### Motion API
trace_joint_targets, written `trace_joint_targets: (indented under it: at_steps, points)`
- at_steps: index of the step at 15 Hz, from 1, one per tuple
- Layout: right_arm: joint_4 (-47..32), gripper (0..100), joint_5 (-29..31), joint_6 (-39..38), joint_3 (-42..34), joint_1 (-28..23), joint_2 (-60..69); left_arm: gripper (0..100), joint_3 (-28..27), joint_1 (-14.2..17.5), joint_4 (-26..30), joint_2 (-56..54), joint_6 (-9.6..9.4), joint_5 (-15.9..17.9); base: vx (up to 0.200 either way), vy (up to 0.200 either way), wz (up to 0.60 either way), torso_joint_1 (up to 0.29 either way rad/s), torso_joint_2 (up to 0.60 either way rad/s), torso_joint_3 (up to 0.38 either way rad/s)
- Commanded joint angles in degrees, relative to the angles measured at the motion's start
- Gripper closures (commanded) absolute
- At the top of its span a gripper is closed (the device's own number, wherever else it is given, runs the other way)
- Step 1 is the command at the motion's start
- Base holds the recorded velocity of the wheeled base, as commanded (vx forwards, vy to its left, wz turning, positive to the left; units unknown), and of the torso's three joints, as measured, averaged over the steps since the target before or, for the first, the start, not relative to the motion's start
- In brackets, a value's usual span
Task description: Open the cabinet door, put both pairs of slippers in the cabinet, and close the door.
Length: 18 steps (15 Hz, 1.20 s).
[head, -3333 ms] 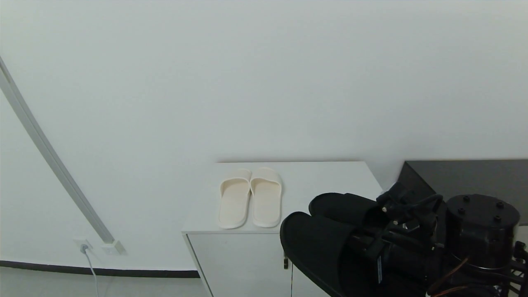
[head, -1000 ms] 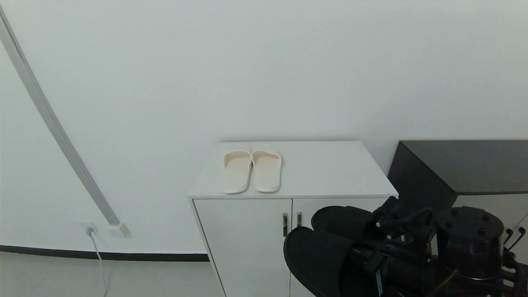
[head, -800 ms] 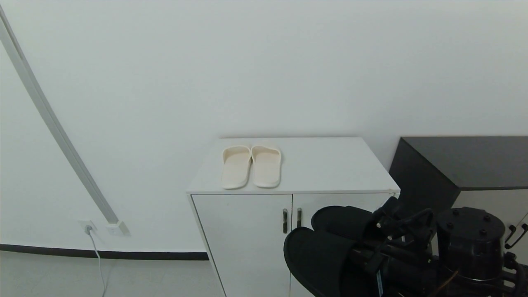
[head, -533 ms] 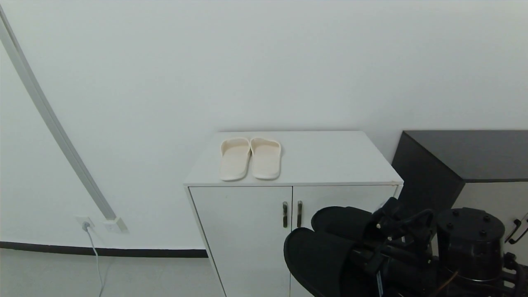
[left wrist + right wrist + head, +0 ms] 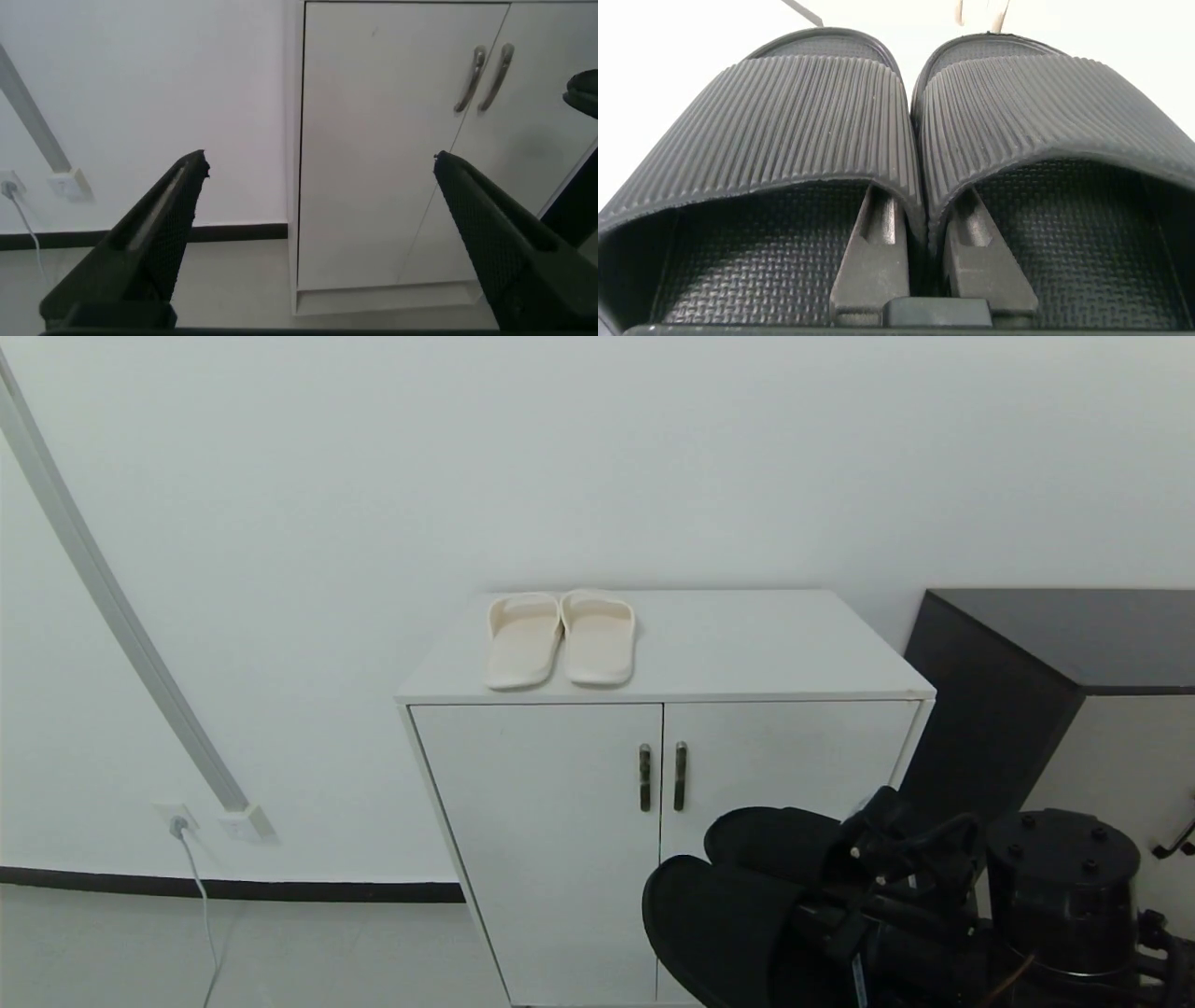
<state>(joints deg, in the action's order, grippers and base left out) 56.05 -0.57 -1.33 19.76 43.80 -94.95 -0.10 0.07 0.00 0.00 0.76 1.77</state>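
- Black slippers hang as a pair in the right gripper, which is clamped on the two inner side walls pressed together. The toes point forward at the cabinet.
- Seen from the head, this held pair sits low in front of the right door, just below and to the robot's right of the handles.
- Both doors are closed, so I judge that opening one is the step in hand.
- The two bar handles stand upright side by side at the centre seam: the left handle on the left door and the right handle on the right door.
- The left gripper is empty, its fingers spread wide apart. It faces the left door from lower down and is well apart from it.
- In the left wrist view the handles lie ahead of and above this gripper, off the middle of its gap.
- The gap between the fingers runs across the handles' length, so the gripper could probably close around a bar without a wrist roll.
- The left arm is the free one, so it is likely the one to pull. It would need to rise and shift toward the seam first.
- Cream slippers lie side by side on the cabinet top, near its front left edge, above the left door.
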Motion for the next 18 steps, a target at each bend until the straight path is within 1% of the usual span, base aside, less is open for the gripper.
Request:
trace_joint_targets:
  at_steps: [1,11,15,18]
  points:
    - [0.02,100,-0.04,0.01,0.01,0.06,-0.15,0,0.01,0.01,0.0,0.0,0.12,-0.01,0.0,0.0,0.0,-0.203,0.51,0.315]
    - [0.02,100,0.05,0.45,-0.16,0.14,0.21,0,0.01,0.01,0.0,0.0,0.12,-0.01,0.0,0.0,0.0,-0.159,0.49,0.324]
    - [0.2,100,0.05,0.45,-0.43,0.06,0.21,0,0.01,0.01,0.0,0.0,0.04,0.08,0.0,0.0,0.0,-0.104,0.46,0.349]
    - [2.13,100,0.22,0.45,-0.95,0.06,0.03,0,0.01,0.01,0.0,0.0,-0.05,0.08,0.0,0.0,0.0,-0.049,0.45,0.386]
